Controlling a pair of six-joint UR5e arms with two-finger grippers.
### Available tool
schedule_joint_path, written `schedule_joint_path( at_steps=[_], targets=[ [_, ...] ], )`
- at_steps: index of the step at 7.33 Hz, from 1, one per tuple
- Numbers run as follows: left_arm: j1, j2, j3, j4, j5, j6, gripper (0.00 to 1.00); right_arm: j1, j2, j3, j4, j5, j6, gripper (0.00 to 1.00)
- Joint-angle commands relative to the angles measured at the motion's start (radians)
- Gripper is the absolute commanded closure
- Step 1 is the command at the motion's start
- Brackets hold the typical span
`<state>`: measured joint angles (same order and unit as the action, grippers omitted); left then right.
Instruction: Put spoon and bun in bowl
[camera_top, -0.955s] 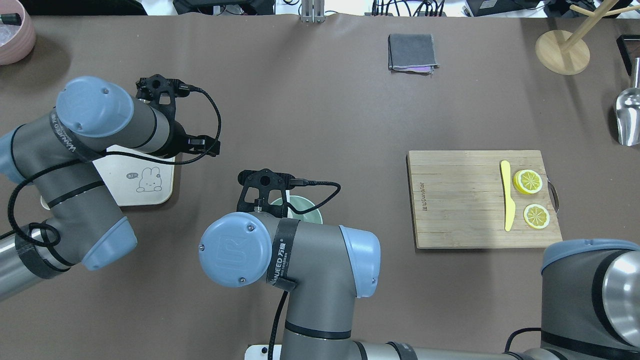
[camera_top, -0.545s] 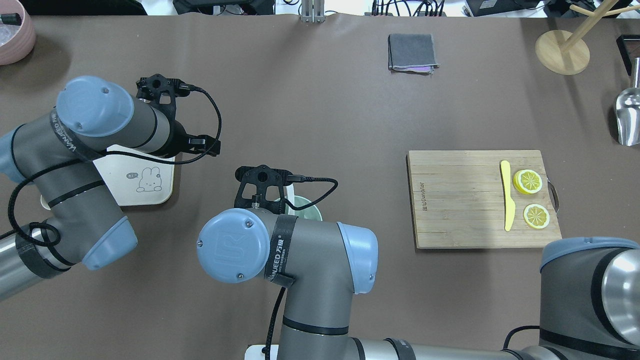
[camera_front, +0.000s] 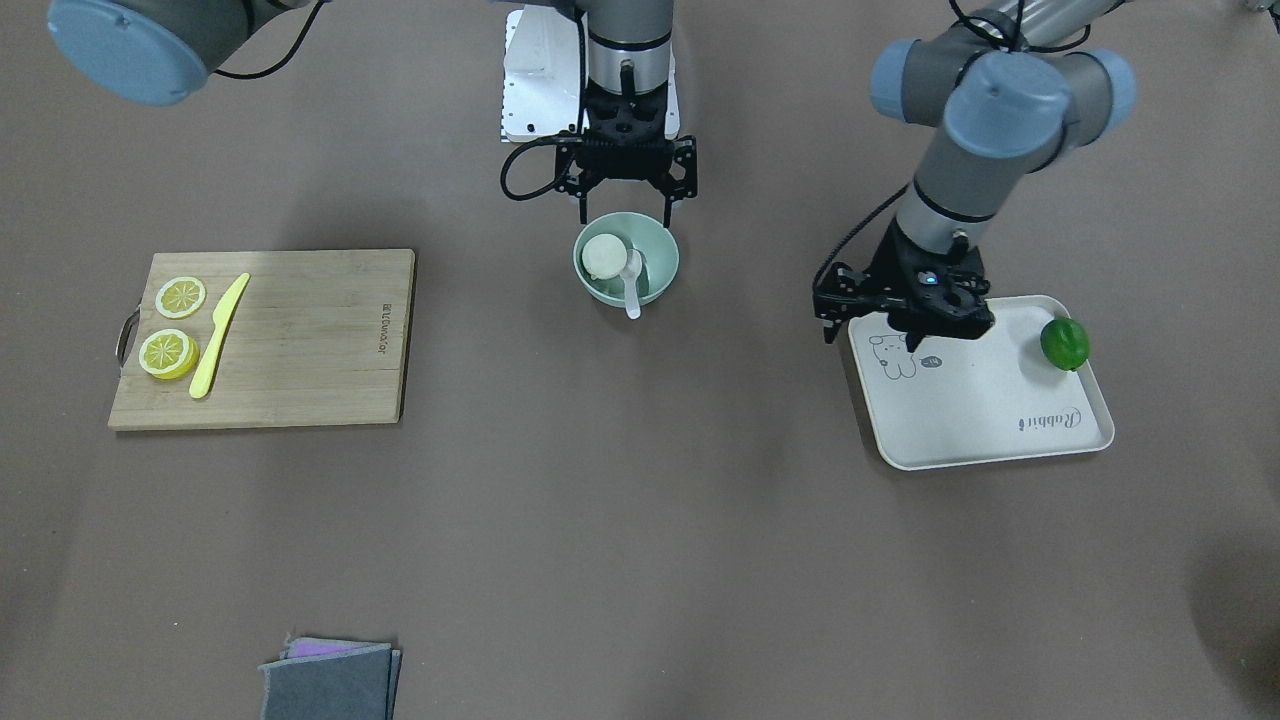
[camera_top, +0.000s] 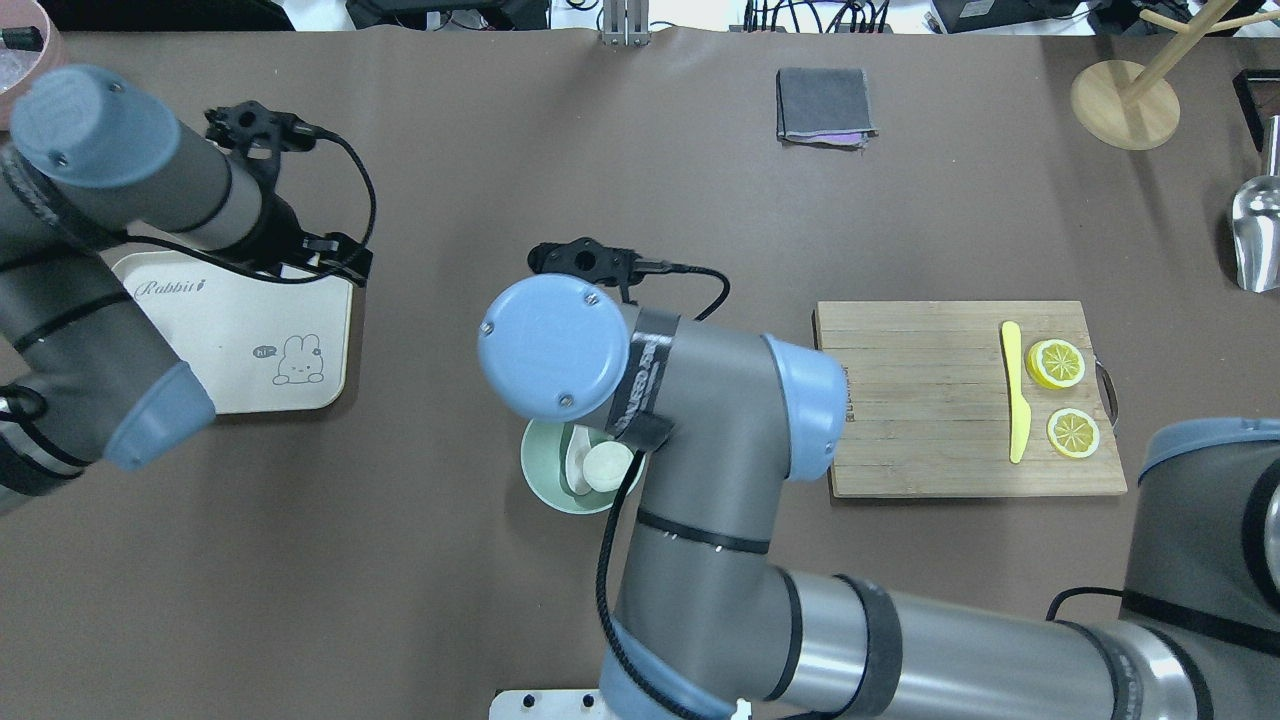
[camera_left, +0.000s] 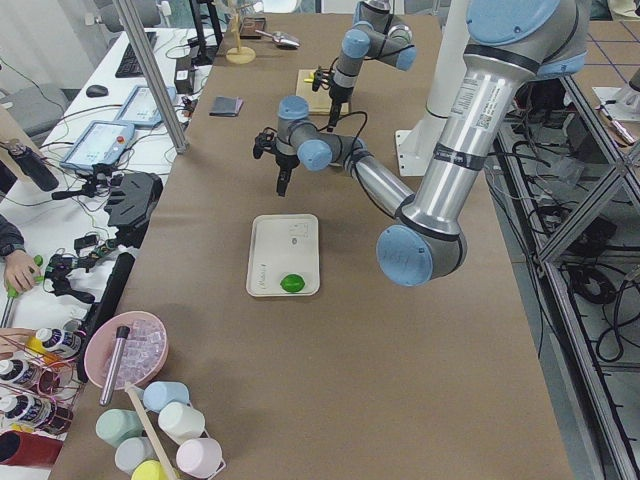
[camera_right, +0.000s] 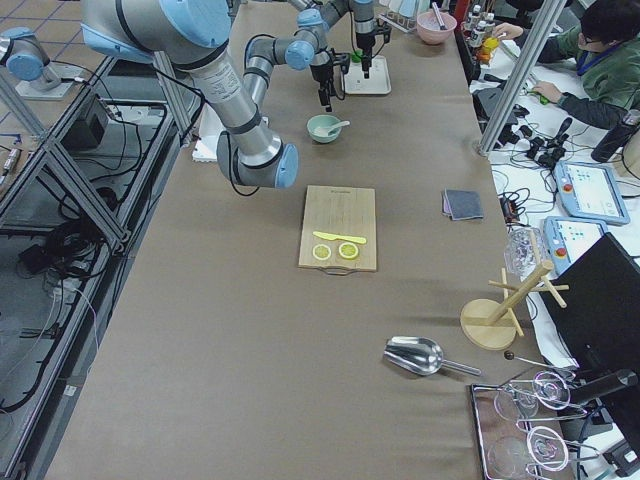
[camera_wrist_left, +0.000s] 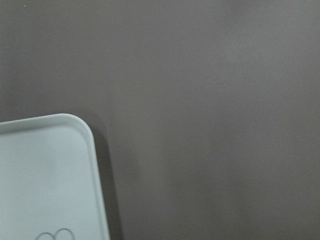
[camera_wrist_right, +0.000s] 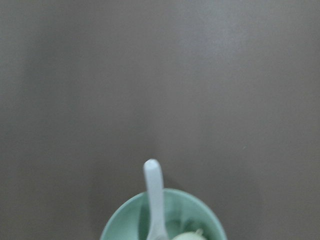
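Near the middle of the matte brown tabletop (camera_front: 640, 540), toward the robot's edge, sits the round pale mint-green bowl (camera_front: 665, 262) with smooth plain sides. Inside it lies the small white pleated steamed bun (camera_front: 603, 255). Just beside the bun rests the glossy white soup spoon (camera_front: 632, 290), scoop down in the bowl, its short thick handle leaning over the rim on the operators' side. The right gripper (camera_front: 625, 208) hangs over the bowl's robot-side rim, jaws spread and empty. Toward the table's left end, the left gripper (camera_front: 906, 328) hovers over a corner of the cream rectangular tray (camera_front: 990, 440), jaws apparently parted, holding nothing. A round green lime (camera_front: 1064, 343) sits on that tray.
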<state>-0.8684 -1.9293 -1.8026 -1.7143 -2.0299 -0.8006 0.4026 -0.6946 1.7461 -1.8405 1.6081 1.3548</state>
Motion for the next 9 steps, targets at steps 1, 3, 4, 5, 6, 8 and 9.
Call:
schedule_joint_path(
  at_steps=[1, 3, 4, 5, 6, 8, 9],
  targets=[
    [-0.166, 0.096, -0.041, 0.143, -0.046, 0.326, 0.02, 0.231, -0.192, 0.085, 0.013, 0.172, -0.319, 0.0],
    [-0.343, 0.218, -0.043, 0.166, -0.076, 0.6, 0.02, 0.49, -0.458, 0.136, 0.171, 0.42, -0.663, 0.0],
    [-0.435, 0.272, -0.026, 0.165, -0.104, 0.669, 0.02, 0.6, -0.579, 0.136, 0.246, 0.519, -0.804, 0.0],
    [-0.517, 0.321, 0.004, 0.16, -0.154, 0.678, 0.02, 0.698, -0.696, 0.136, 0.277, 0.606, -0.941, 0.0],
    [-0.581, 0.35, 0.034, 0.153, -0.243, 0.679, 0.02, 0.807, -0.818, 0.144, 0.279, 0.648, -1.109, 0.0],
    [-0.676, 0.392, 0.04, 0.148, -0.266, 0.842, 0.02, 1.028, -0.992, 0.124, 0.267, 0.65, -1.476, 0.0],
    [-0.701, 0.426, 0.046, 0.159, -0.266, 0.9, 0.02, 1.086, -1.051, 0.122, 0.267, 0.647, -1.491, 0.0]
  ],
)
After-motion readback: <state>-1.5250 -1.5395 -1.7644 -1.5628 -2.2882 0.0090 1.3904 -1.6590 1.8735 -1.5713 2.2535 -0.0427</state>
